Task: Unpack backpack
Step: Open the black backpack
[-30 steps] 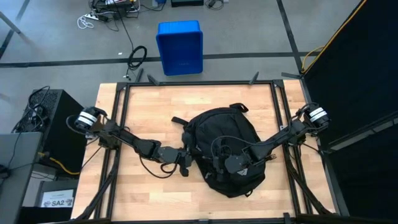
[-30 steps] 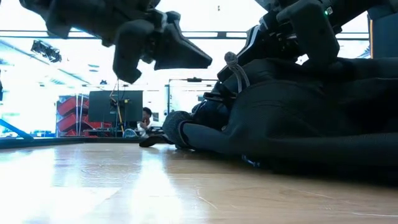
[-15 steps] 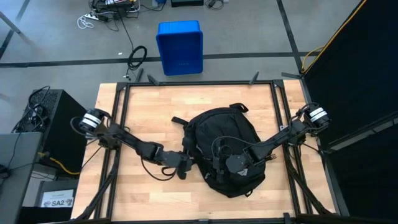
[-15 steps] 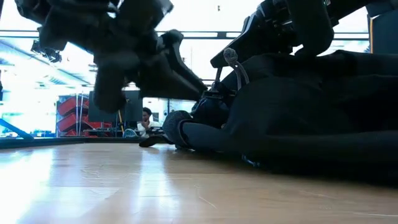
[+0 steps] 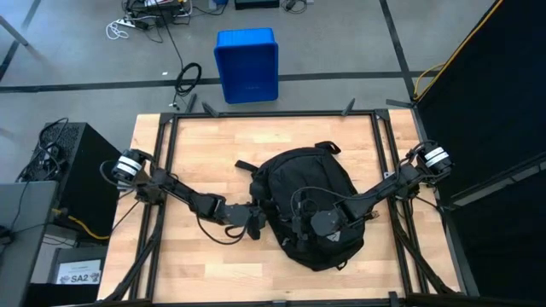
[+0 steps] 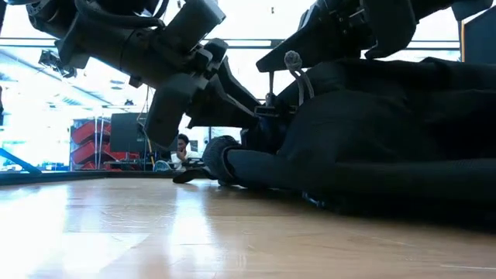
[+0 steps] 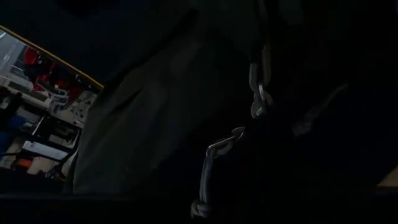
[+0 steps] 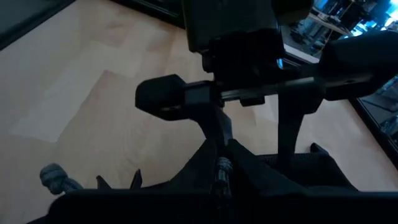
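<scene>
The black backpack (image 5: 307, 205) lies flat on the wooden table (image 5: 196, 145), near its middle. At the backpack's left edge, my left gripper (image 5: 258, 223) is open. In the right wrist view its two fingers (image 8: 214, 127) stand on either side of a raised ridge of fabric with a zipper (image 8: 219, 171); I cannot tell if they touch it. My right gripper (image 5: 300, 224) is shut just above the backpack. A grey cord zipper pull (image 6: 293, 66) hangs from its fingers. My right gripper is shut on this zipper pull, coming slanting down from the table's right. The fabric rises in a ridge toward it, while the rest of the backpack lies on the table.
A blue bin (image 5: 246, 64) stands on the floor beyond the table's far edge. A black box (image 5: 72, 162) sits off the left side. Bare wood shows at the table's left and near side (image 5: 188, 264). A person (image 6: 183, 147) sits far back in the room.
My left gripper has sunk and moved toward the backpack's left edge, and it has opened from shut to fingers apart. The backpack has stayed where it was.
</scene>
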